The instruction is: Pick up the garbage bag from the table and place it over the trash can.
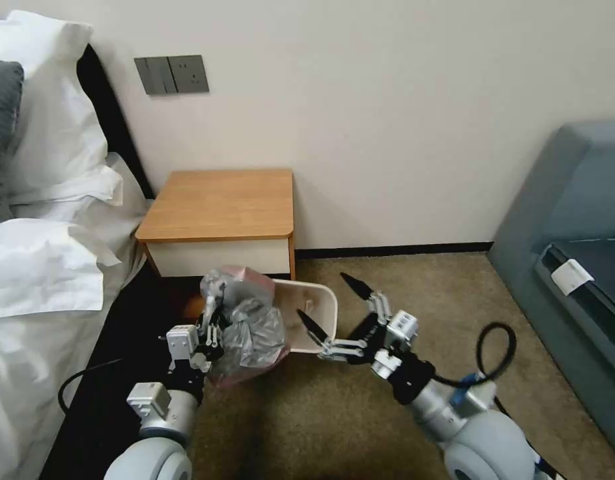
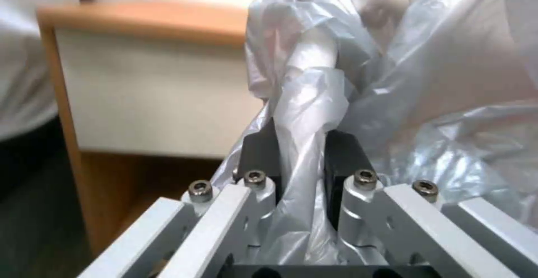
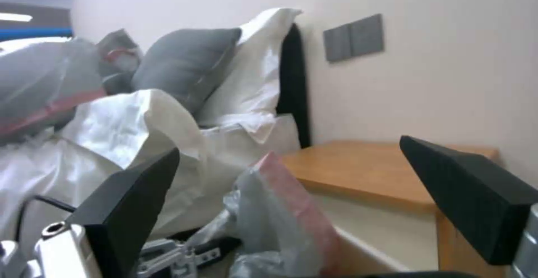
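The translucent grey garbage bag (image 1: 251,330) with a pink edge hangs crumpled over the left side of the cream-white trash can (image 1: 317,310), which stands on the carpet in front of the table (image 1: 217,203). My left gripper (image 1: 211,320) is shut on a twisted fold of the bag (image 2: 392,80), the plastic pinched between its dark pads (image 2: 260,152). To the right of the can, my right gripper (image 1: 322,295) is open, its black fingers spread near the can's right rim. From the right wrist, the bag (image 3: 280,211) lies beyond the open right gripper (image 3: 288,145), with the table (image 3: 364,169) behind.
A bed with white linen (image 1: 41,267) and pillows lies close on the left. A grey-blue sofa (image 1: 574,227) stands to the right. Beige carpet (image 1: 347,413) is free in front of the can, and a wall with switches (image 1: 171,73) rises behind.
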